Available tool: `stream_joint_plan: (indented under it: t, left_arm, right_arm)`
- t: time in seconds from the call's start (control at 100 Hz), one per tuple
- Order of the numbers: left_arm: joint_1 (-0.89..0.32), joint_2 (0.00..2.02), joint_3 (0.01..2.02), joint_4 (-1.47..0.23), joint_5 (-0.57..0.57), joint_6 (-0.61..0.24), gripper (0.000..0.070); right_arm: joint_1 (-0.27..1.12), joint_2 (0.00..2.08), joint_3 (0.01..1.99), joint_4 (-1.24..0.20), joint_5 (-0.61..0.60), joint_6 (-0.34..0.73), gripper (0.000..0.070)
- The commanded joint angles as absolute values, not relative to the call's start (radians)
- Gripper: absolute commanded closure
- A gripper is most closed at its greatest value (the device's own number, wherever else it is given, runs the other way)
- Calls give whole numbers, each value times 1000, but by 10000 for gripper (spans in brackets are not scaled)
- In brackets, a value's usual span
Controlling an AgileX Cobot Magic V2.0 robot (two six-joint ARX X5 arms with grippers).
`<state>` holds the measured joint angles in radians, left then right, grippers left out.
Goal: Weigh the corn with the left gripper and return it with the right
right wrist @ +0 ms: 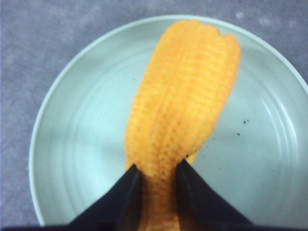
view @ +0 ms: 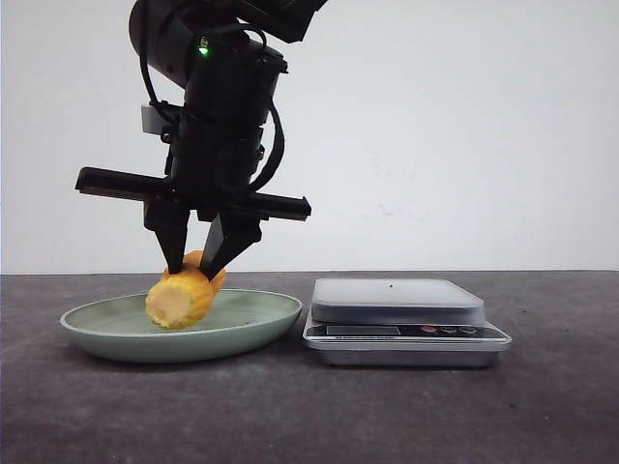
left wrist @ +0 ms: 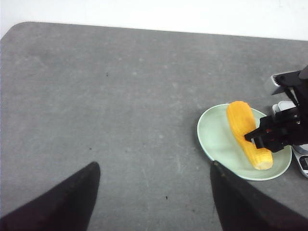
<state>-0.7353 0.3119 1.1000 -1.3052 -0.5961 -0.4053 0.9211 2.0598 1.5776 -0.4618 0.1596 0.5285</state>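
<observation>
- Nearest bit first: the left gripper (left wrist: 154, 166) hangs over bare table (view: 290, 416), well away from everything, jaws spread wide with nothing in them. Low risk there, unless it swings in while the other arm is busy.
- The corn (view: 179, 300) lies in the green plate (view: 261, 314) on the left side of the scene. It looks like it's resting on the plate, but I can't be sure it isn't a hair off it.
- The right gripper (view: 193, 271) comes down from above, jaws closed on the corn near its middle.
- That pinch is my main worry — if it lifts, a free end could droop or twist out.
- If it lets go instead, the cob is round and ribbed, so I'd guess it could roll toward the rim.
- The fingertips (right wrist: 132, 183) sit very low, so pressing down more might scrape or tip the plate.
- The scale (view: 397, 300) is just right of the plate — a sideways pull-out could bump it.
</observation>
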Motion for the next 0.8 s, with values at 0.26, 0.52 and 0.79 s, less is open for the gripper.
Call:
stream_joint_plan:
  t: [0.26,0.52,0.79]
  left_arm:
    - [-742,311,1111,-1296,-594,-409,264]
    - [-742,311,1111,-1293,-594,-409,264]
    - [-742,311,1111,-1277,-594,-409,265]
  right_arm:
    - [928,2075,1600,-451,167,511,68]
    - [841,1885,1603,-514,185,406,85]
    - [635,1605,1603,-701,233,247,88]
